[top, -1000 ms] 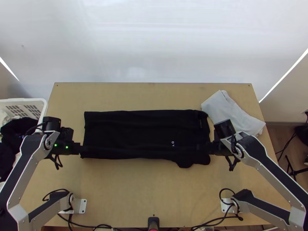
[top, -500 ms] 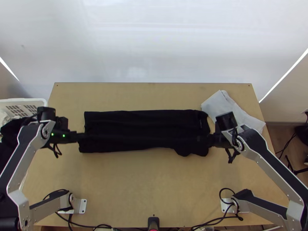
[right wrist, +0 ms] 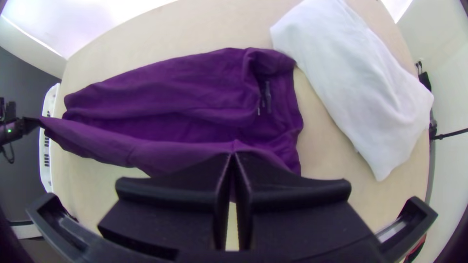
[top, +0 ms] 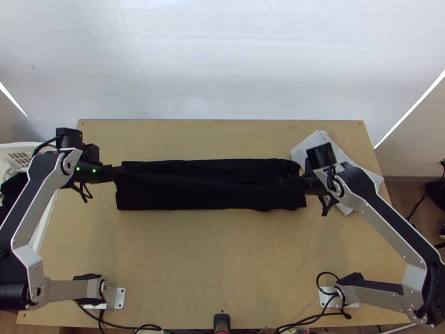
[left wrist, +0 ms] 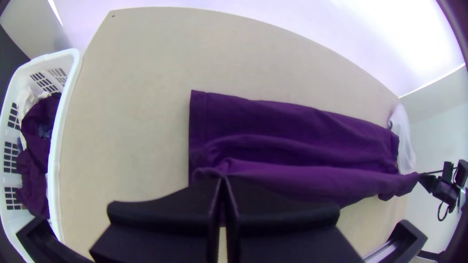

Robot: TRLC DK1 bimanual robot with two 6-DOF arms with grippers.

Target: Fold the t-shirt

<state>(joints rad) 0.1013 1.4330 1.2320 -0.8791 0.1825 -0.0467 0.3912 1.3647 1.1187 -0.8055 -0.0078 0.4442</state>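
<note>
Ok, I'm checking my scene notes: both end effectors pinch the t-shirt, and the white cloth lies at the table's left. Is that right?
Wrong side: the top view shows the white cloth at the table's right. The left end effector and right end effector pinch the t-shirt.

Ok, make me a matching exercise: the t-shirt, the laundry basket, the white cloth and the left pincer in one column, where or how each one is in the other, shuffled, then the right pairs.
1. t-shirt
2. laundry basket
3. white cloth
4. left pincer

A. shut on fabric, at the end nearer the basket
B. on the right-hand part of the table
C. one long edge lifted, far part lying flat
D. at the table's left side, laundry inside

Pairs: 1-C, 2-D, 3-B, 4-A
</note>
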